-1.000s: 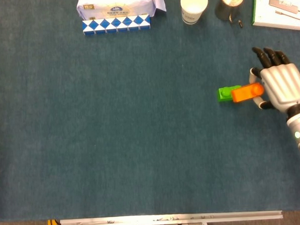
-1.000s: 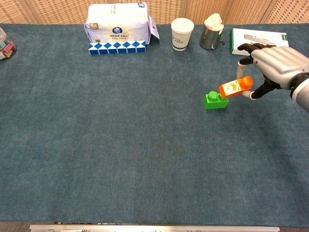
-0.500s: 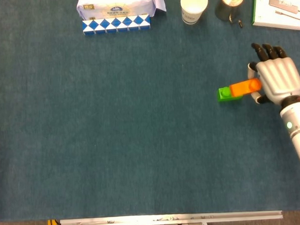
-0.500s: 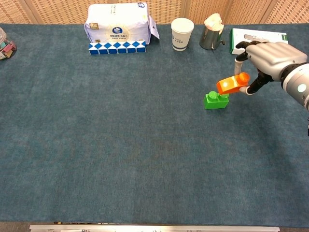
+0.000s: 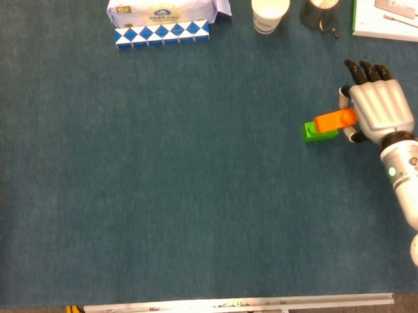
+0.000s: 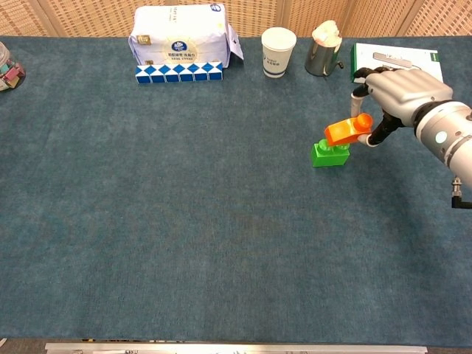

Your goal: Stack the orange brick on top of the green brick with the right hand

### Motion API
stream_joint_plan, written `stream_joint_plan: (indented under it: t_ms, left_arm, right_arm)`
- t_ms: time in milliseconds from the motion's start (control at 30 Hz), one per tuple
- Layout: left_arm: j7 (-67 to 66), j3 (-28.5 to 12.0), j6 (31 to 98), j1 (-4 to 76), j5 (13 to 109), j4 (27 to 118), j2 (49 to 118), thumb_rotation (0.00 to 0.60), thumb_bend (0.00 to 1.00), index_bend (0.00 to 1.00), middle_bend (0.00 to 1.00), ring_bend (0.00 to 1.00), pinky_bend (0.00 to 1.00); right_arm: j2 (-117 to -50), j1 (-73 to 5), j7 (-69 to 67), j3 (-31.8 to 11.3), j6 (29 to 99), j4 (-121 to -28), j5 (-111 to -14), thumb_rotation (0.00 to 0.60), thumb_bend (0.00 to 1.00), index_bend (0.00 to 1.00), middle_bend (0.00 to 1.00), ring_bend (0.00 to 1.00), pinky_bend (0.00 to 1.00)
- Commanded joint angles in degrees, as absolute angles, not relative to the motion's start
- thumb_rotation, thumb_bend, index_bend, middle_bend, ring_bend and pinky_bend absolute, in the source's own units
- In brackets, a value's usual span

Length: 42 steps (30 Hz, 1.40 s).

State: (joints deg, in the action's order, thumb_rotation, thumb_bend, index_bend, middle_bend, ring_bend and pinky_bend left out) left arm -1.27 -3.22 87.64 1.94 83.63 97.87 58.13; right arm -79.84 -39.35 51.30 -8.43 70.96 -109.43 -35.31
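Observation:
The green brick (image 5: 313,132) (image 6: 325,154) lies on the blue cloth at the right of the table. My right hand (image 5: 378,111) (image 6: 398,92) pinches the orange brick (image 5: 334,120) (image 6: 347,130) by its right end. The orange brick hangs tilted just over the green brick's right part, its left end lowest. Whether the two bricks touch cannot be told. My left hand shows in neither view.
Along the far edge stand a white bag (image 6: 179,37) fronted by a blue-and-white checkered strip (image 6: 178,72), a paper cup (image 6: 278,51), a metal cup (image 6: 324,57) and a white box (image 6: 398,59). A jar (image 6: 7,70) sits at the far left.
My right hand has carried the orange brick leftward and slightly down, from beside the green brick to over its right part. The green brick has stayed put.

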Motion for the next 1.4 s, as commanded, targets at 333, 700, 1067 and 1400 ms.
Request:
stream_joint_plan:
  t_ms: [333,700,1067,1400]
  left_arm:
    - [-1.4,-3.2,87.6,1.9,83.7,98.1,58.1,0.600,0.10,0.46,0.44,0.26,0.19]
    - [-1.2,-3.2,87.8,1.9,83.7,98.2,57.9,0.600,0.10,0.46,0.44,0.26,0.19]
    - [-1.1,-3.3,87.9,1.8,83.7,98.2,57.9,0.600,0.10,0.46,0.44,0.26,0.19]
    - [-1.2,-3.3,87.9,1.8,83.7,98.2,57.9,0.600,0.10,0.46,0.44,0.26,0.19]
  right_arm:
    - [-80.5,-40.5,50.5,-7.5,70.9,-108.5,-34.1,0.600,0.28,0.55,0.07,0.00,0.10]
    - [-81.6,-41.6,49.6,-7.2,70.3,-107.1,-33.2,0.600,0.28,0.55,0.07,0.00,0.09]
    - [-82.0,-42.5,49.2,-7.1,70.1,-106.7,-31.9,0.600,0.28,0.55,0.07,0.00,0.09]
    - [-81.8,-43.0,48.6,-7.5,70.4,-106.9,-30.4,0.600,0.28,0.56,0.08,0.00,0.09]
